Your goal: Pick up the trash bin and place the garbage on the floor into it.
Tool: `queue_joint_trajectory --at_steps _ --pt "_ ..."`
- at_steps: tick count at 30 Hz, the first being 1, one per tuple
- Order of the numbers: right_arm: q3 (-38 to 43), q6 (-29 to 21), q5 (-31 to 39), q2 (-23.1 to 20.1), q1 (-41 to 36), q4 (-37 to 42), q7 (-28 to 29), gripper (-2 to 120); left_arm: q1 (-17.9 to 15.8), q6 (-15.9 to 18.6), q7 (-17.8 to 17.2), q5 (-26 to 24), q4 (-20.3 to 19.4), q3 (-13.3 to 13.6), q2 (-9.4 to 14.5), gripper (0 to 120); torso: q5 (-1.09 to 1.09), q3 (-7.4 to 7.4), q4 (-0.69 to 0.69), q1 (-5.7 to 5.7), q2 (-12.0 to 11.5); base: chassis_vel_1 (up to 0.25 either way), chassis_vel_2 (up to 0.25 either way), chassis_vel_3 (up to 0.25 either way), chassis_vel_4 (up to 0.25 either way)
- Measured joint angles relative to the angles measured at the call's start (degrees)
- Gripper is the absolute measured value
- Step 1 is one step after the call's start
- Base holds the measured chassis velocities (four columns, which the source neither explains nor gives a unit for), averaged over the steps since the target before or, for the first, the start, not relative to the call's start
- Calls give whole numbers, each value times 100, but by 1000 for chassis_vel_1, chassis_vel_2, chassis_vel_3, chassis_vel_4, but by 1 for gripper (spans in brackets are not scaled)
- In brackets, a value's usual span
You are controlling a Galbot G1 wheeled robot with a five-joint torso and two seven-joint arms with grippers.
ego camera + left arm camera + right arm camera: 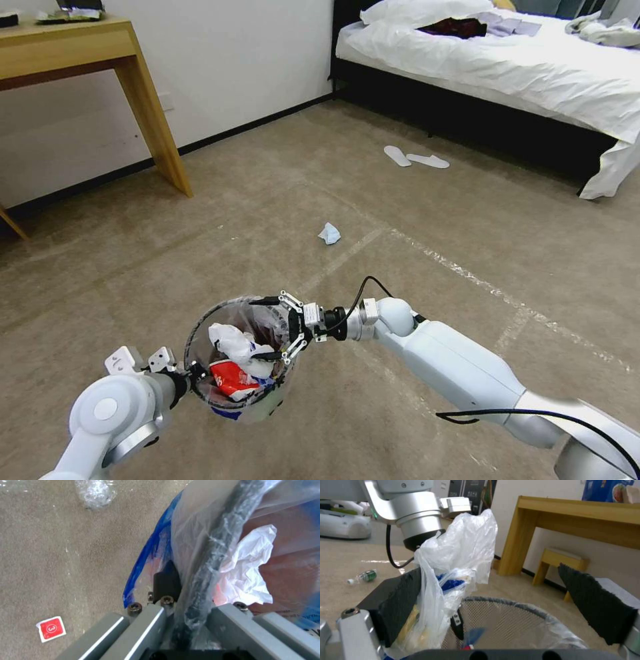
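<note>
Obs., both arms at the trash bin (pixel 240 360), which is held off the floor (pixel 467 233).

L gripper (pixel 186 612): jaws pinched on the bin's rim w/ its clear liner, one each side of the rim. You can see a crumpled white tissue (pixel 248 572) inside the bin.

R gripper (pixel 275 328): over the bin mouth, jaws spread wide. A white plastic bag (pixel 456 562) lies against one pad (pixel 401 597); the other pad is clear of it, so no pinch.

Garbage on the carpet: one crumpled tissue (pixel 329 233) well ahead of the bin, a small bottle (pixel 363 576), a red wrapper (pixel 51 628).
</note>
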Motion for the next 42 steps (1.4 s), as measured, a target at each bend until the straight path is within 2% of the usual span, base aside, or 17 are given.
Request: queue_joint_trajectory --at_steps 14,22,27,29,30,32,42 --pt "-6 -27 1 -170 42 51 -98 100 94 2 -3 -2 -122 -29 -13 0 0 0 0 0 0 0 0 0 0" --pt "300 -212 425 -444 76 288 -491 100 152 3 -12 28 -189 -47 -36 0 0 0 -1 0 0 0 0 0 0" --pt "256 -229 566 -505 169 287 -511 100 176 3 -22 30 -255 -68 -40 0 1 0 -1 0 1 0 0 0 0" --pt "97 -380 1027 -423 283 250 -536 100 221 3 -24 80 -294 -71 -73 0 0 0 0 0 1 0 0 0 0" --pt "97 -380 1027 -423 283 250 -536 100 221 3 -24 80 -294 -71 -73 0 0 0 0 0 1 0 0 0 0" --pt "-28 -519 1454 -211 362 147 -608 100 250 8 -23 117 -321 -56 -104 0 0 0 1 0 1 0 0 0 0" --pt "-316 -549 1539 315 504 -227 -588 100 289 11 -21 128 -401 -54 -115 0 0 0 0 1 1 0 0 0 0"
